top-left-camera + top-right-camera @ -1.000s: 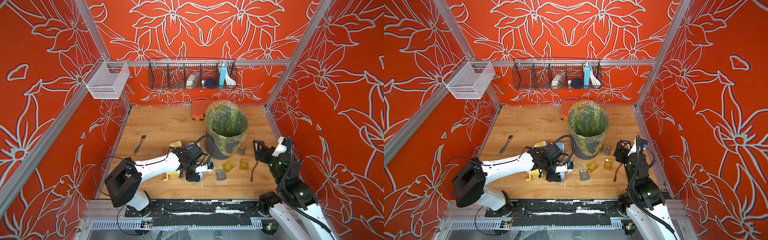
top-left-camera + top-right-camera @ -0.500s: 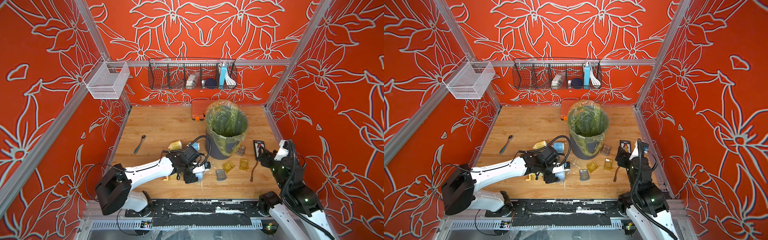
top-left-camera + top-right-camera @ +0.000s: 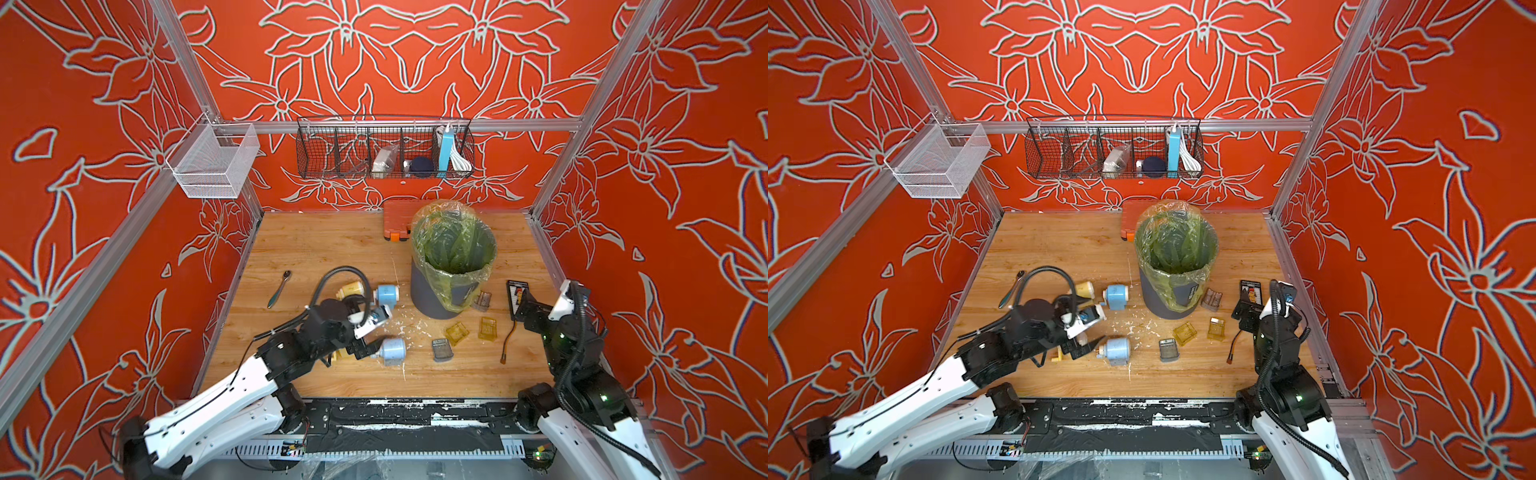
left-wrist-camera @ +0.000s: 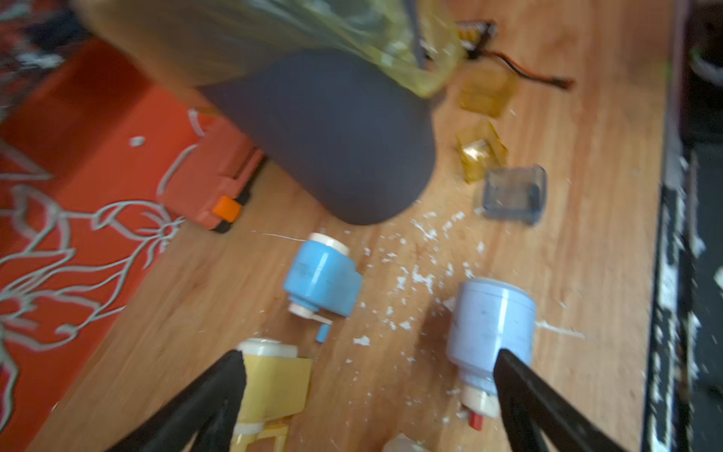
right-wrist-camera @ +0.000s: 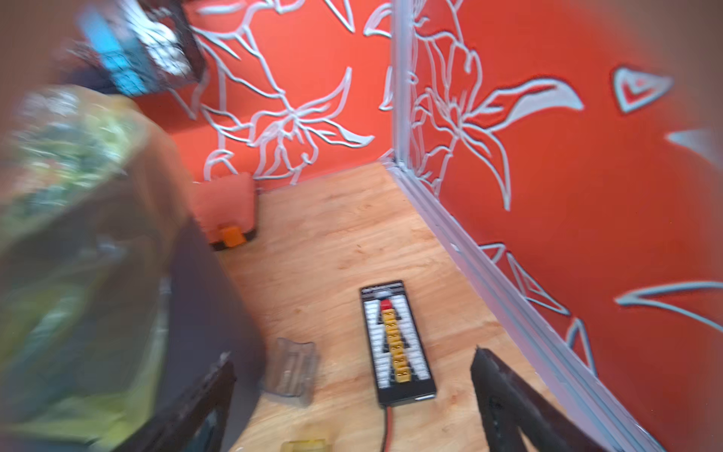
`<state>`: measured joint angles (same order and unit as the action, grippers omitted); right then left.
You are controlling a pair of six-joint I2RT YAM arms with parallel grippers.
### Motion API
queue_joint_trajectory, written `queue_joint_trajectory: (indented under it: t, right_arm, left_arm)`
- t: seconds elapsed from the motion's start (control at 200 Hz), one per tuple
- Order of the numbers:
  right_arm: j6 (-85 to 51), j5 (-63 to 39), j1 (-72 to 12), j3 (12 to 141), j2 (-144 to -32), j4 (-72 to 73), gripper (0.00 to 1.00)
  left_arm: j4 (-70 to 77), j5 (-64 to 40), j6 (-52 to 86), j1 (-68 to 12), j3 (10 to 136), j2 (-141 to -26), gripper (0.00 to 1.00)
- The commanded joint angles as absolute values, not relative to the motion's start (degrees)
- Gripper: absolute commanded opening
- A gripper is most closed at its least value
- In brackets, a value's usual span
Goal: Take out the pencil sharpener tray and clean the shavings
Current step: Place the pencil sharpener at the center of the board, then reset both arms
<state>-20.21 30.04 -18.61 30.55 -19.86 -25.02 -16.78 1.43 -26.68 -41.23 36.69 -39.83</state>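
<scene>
Several pencil sharpeners lie on the wooden table: a blue one (image 3: 386, 295) (image 4: 322, 280), a pale blue one (image 3: 392, 350) (image 4: 491, 325) and two yellow ones (image 4: 274, 381). My left gripper (image 3: 368, 345) (image 4: 369, 364) is open and empty, with its jaws between the yellow and pale blue sharpeners. Loose trays lie by the bin: two yellow (image 3: 457, 332) (image 3: 487, 328), one grey (image 3: 441, 350) (image 4: 514, 193), one clear (image 3: 483, 300) (image 5: 291, 371). Whitish shavings (image 3: 409, 328) (image 4: 420, 276) are scattered on the wood. My right gripper (image 3: 524, 307) (image 5: 352, 371) hangs open near the right wall.
A grey bin (image 3: 453, 257) lined with a green bag stands mid-table. An orange case (image 3: 397, 220) lies behind it. A black connector board (image 3: 517, 297) with a cable (image 3: 509, 340) lies under the right gripper. A metal tool (image 3: 279, 289) lies at the left. A wire basket (image 3: 384, 147) hangs on the back wall.
My left gripper opened, let go of the pale blue sharpener and rose. My right gripper opened wider and stayed near the right wall.
</scene>
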Motion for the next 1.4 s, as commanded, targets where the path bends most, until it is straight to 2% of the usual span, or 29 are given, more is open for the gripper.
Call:
queue_joint_trajectory:
  t: [0.0, 0.115, 0.21, 0.315, 0.41, 0.56, 0.681, 0.721, 0.766, 0.866, 1.041, 1.106, 1.186, 1.261, 1.326, 1.396]
  right_arm:
    - [-17.3, 36.7, -18.1, 27.4, -26.0, -17.0, 0.97]
    - [-16.5, 38.0, -17.4, 27.6, -32.6, -9.0, 0.97]
    - [-12.6, 39.3, -15.5, 27.8, -37.9, -1.8, 0.97]
    - [-11.1, 38.2, -9.4, 28.0, -43.9, 2.5, 0.97]
    - [-14.1, 29.4, -0.4, 28.9, -50.8, 3.2, 0.97]
    - [-13.0, 29.1, 2.2, 27.9, -58.6, 11.2, 0.97]
    - [-11.6, 26.7, 2.2, 22.6, -63.4, 25.1, 0.97]
    - [-13.0, 25.6, 2.1, 24.2, -63.7, 21.3, 0.97]
    - [-12.3, 23.1, 2.1, 22.9, -65.2, 26.0, 0.97]
    - [-9.5, 18.0, 1.7, 22.4, -67.7, 26.9, 0.97]
    - [-7.8, 17.2, 0.8, 14.6, -73.4, 45.4, 0.97]
    - [-6.3, 15.8, -0.2, 16.3, -73.7, 42.2, 0.97]
    - [-4.1, 10.7, -0.3, 15.8, -75.9, 44.9, 0.97]
    - [-2.4, 9.6, -0.7, 11.9, -82.6, 61.2, 0.97]
    - [-2.8, 10.4, -1.2, 13.3, -77.7, 51.0, 0.97]
    - [-3.1, 12.3, -1.2, 12.1, -80.7, 57.6, 0.97]
  left_arm:
    - [-9.7, 2.2, -14.4, -30.3, 33.7, -36.6, 0.98]
    - [-4.5, -5.9, -5.0, -15.4, 31.3, -37.1, 0.98]
    - [1.3, -8.7, 2.1, -5.8, 29.3, -40.4, 0.98]
    - [9.7, -3.4, 7.5, -0.5, 25.6, -43.2, 0.98]
    - [15.4, 1.3, 8.5, 2.8, 23.2, -46.1, 0.98]
    - [23.5, 8.1, 7.0, 5.1, 20.6, -51.1, 0.98]
    - [28.3, 8.0, 5.5, 6.6, 20.4, -57.2, 0.98]
    - [29.2, 8.0, 5.2, 7.0, 20.7, -59.6, 0.98]
    - [30.3, 7.6, 5.0, 7.3, 20.8, -61.1, 0.98]
    - [33.1, 7.4, 4.7, 7.6, 20.2, -63.7, 0.98]
    - [32.6, 4.0, 2.7, 7.7, 20.8, -64.4, 0.98]
    - [32.8, 2.7, 2.1, 7.7, 21.0, -64.4, 0.98]
    - [31.8, 2.1, 1.5, 7.7, 20.8, -64.0, 0.98]
    - [30.1, 2.4, 1.4, 7.7, 20.8, -63.1, 0.98]
    - [30.6, 2.6, 1.3, 7.7, 20.1, -62.5, 0.98]
    - [30.5, 0.9, 0.5, 7.8, 20.2, -62.6, 0.98]
